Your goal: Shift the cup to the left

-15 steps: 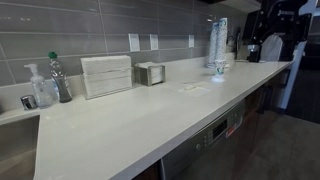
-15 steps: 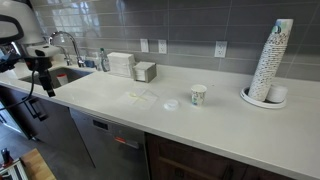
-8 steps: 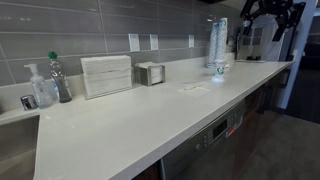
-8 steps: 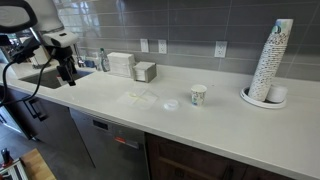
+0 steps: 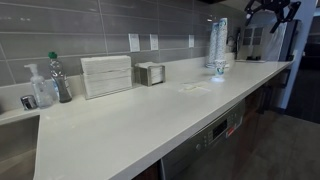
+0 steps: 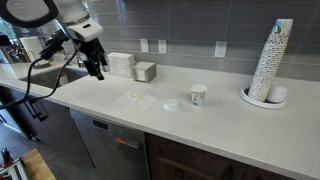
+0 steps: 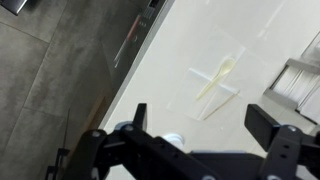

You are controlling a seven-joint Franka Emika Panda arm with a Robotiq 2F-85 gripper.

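A long white counter point(image 6: 215, 125) runs under a grey tiled wall point(image 6: 190, 20), with a dishwasher point(image 6: 112, 146) set in its front. In an exterior view the arm point(image 6: 55, 12) reaches in above the sink end, and its gripper point(image 6: 98, 73) hangs high over the counter, well away from the napkin box point(image 6: 120, 63). In the wrist view the gripper point(image 7: 200, 125) points down at the counter, its jaws wide apart with nothing between them.

A tall stack of cups point(image 6: 272, 58) leans on a plate at the far end. A metal box point(image 6: 146, 71) sits just beside the napkin box.

The cup point(image 6: 198, 94) stands upright on open counter, between the metal box and the stack and well apart from the gripper. A small lid point(image 6: 171, 104) lies near it on the gripper's side. A flat clear plastic piece point(image 6: 142, 96) lies beyond the lid from the gripper; the wrist view shows it point(image 7: 218, 82) ahead of the fingers point(image 7: 265, 118).
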